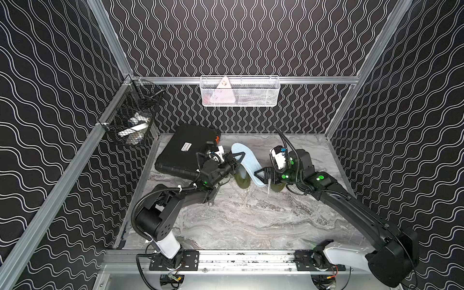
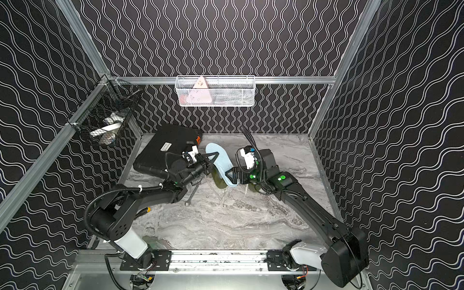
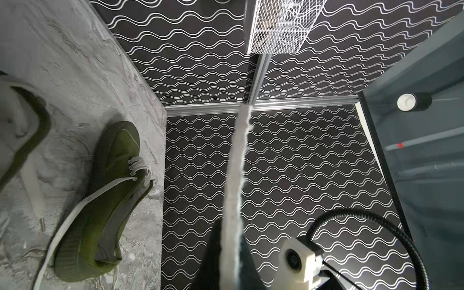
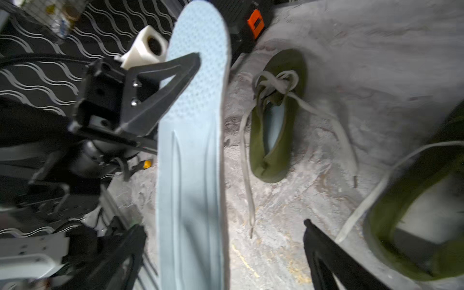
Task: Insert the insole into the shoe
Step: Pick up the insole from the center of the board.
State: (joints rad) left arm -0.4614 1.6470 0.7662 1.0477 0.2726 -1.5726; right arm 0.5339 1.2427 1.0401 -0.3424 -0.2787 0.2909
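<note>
Nearby | black case [image 1: 185, 153] near held insole [image 1: 251, 163] | wrench [image 2: 192, 194] by left arm [image 2: 155, 193]

A black hard case [image 1: 185, 150] with an orange latch [image 1: 216, 138] and a white label [image 1: 186, 146] lies on the grey marble tabletop [image 1: 251, 221]. Beyond the case, a white mesh basket [image 1: 261, 98] hangs on the back wall. A black wire basket [image 1: 125, 110] hangs left of the case. A wrench [image 2: 192, 194] lies nearer than the case.

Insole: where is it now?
In both top views the insole is held aloft at back centre, just right of the black case: pinched by the left gripper, its near end inside the open right gripper.
</note>
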